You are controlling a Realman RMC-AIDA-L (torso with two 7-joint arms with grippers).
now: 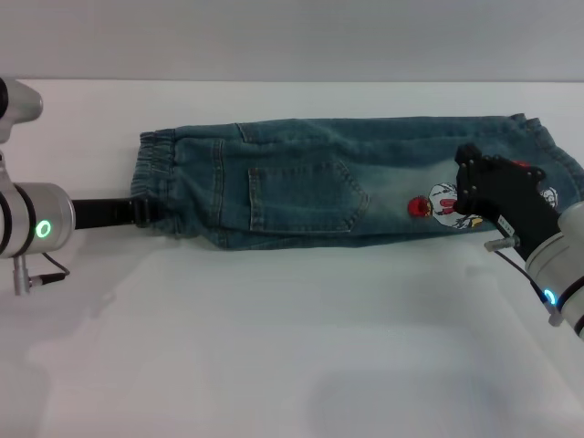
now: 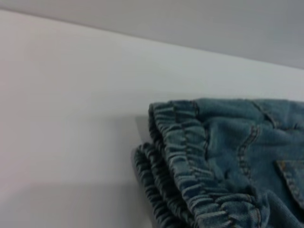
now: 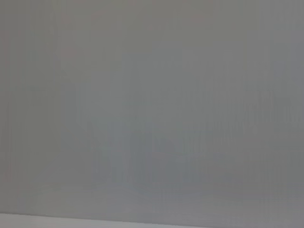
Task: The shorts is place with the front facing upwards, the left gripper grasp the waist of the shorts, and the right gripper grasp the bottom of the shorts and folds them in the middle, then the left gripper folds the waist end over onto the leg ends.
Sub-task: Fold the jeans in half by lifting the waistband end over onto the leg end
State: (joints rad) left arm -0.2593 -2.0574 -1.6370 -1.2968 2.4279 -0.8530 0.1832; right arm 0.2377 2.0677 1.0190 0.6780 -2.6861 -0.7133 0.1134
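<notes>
Right hand (image 1: 470, 196) over cartoon print (image 1: 438, 203) on shorts (image 1: 310, 196); lettering unreadable.

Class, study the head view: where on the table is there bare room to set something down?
Bare: the wide strip of table nearer than the shorts, and a narrow strip beyond them. Crowded: the waist end at the left gripper; the leg end under the right gripper.

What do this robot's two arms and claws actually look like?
The left gripper is a slim black claw on a black wrist, behind a silver-white banded arm with a green ring light and a thin dangling cable. The right gripper is a chunkier black claw on a white arm with black bands and a small blue light.
</notes>
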